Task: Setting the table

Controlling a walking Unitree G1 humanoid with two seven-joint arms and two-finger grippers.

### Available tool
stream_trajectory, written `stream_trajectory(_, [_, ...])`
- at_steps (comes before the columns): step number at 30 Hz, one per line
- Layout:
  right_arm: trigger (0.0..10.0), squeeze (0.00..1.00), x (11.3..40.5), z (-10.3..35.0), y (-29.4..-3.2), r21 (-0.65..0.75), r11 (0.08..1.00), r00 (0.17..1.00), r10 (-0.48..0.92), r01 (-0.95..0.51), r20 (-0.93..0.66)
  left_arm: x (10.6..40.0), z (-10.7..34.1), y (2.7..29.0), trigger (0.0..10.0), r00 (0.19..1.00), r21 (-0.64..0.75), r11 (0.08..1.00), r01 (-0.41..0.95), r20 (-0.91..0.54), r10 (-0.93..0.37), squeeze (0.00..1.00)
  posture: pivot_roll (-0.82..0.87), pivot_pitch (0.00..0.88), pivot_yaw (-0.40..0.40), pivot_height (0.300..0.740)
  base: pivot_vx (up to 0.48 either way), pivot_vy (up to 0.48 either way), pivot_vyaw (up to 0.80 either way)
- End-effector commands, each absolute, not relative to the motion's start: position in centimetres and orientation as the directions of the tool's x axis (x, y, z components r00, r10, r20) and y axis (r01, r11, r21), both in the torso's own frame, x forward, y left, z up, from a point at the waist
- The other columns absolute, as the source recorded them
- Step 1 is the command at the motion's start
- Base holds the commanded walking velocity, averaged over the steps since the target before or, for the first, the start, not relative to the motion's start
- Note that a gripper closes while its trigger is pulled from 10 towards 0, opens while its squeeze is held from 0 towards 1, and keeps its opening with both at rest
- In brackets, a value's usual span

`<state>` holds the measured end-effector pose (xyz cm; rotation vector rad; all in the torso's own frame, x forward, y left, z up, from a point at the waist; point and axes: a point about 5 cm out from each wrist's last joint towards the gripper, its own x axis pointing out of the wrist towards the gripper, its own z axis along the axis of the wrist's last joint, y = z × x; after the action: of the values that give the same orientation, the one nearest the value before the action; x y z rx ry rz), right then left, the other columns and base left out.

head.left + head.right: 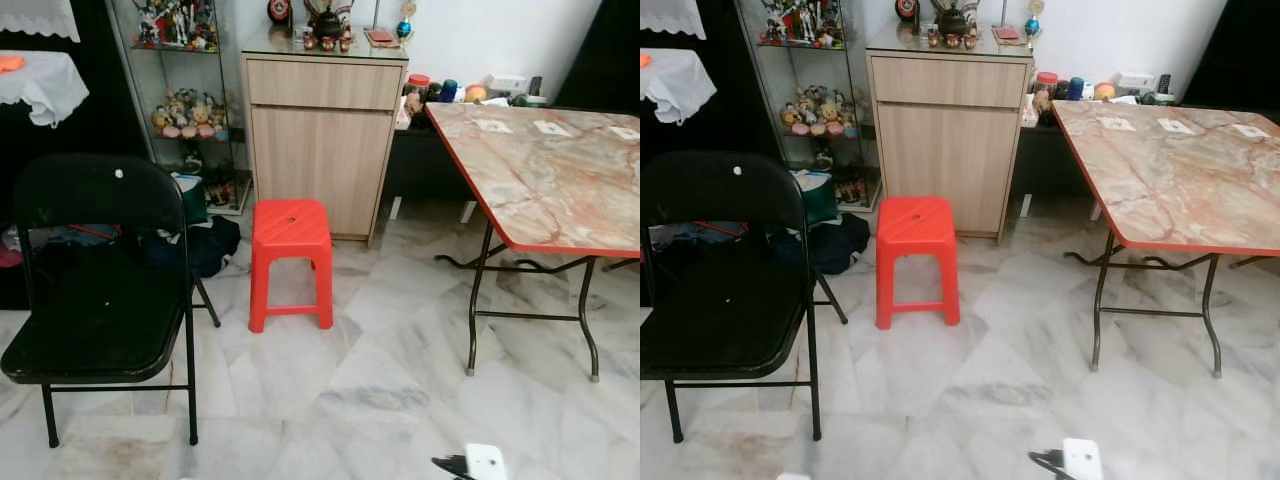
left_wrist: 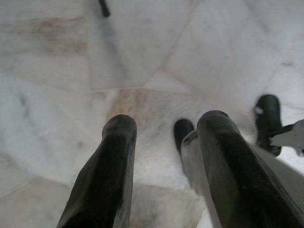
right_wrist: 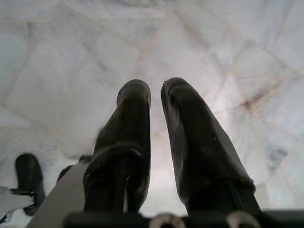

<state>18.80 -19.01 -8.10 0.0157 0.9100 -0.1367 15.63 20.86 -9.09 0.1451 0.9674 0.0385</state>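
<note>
A folding table with a marble-pattern top, a red edge and dark metal legs stands at the right. Three small white cards lie near its far edge; the rest of the top is bare. My left gripper hangs over the pale marble floor, its black fingers spread apart with nothing between them. Over the same floor hangs my right gripper, its fingers almost touching and holding nothing.
A black folding chair stands at the near left and a red plastic stool in the middle. Behind are a wooden cabinet, a glass shelf of figurines and a low shelf with jars. Open floor lies between stool and table.
</note>
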Motion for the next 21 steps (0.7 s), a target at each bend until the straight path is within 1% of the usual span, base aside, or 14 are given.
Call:
stream_trajectory(1, [10.0,0.0,20.38,-7.48,-18.58,0.061,0.988,0.591,-0.036,0.143,-0.806,19.32,-7.33,21.3,10.0,0.638,-0.008,0.998,-0.06,-0.77,0.032,0.0,0.0,0.119,-0.027,0.74,0.0,0.0,0.0])
stream_trajectory(2, [10.0,0.0,20.37,-7.48,-18.6,0.061,0.988,0.591,-0.036,0.143,-0.806,19.3,-7.34,21.29,10.0,0.638,-0.008,0.998,-0.062,-0.77,0.033,0.0,0.0,0.119,-0.027,0.74,0.0,0.0,0.0])
stream_trajectory(12, [10.0,0.0,20.11,-7.65,-18.51,0.055,0.987,0.582,-0.044,0.151,-0.812,18.9,-7.54,21.22,10.0,0.633,-0.005,0.999,-0.048,-0.774,0.027,0.0,0.01,0.092,-0.014,0.74,0.0,-0.346,0.0])
stream_trajectory(15, [10.0,0.0,20.01,-7.71,-18.5,0.066,0.984,0.578,-0.043,0.166,-0.815,18.91,-7.54,21.17,10.0,0.633,-0.005,0.999,-0.047,-0.773,0.026,0.0,0.01,0.081,-0.015,0.74,0.0,-0.363,-0.71])
stream_trajectory(21, [10.0,0.0,20.02,-7.69,-18.58,0.049,0.988,0.575,-0.044,0.145,-0.817,18.95,-7.51,21.21,10.0,0.634,-0.004,0.999,-0.044,-0.773,0.025,0.0,0.01,0.068,-0.014,0.74,0.0,-0.364,-0.79])
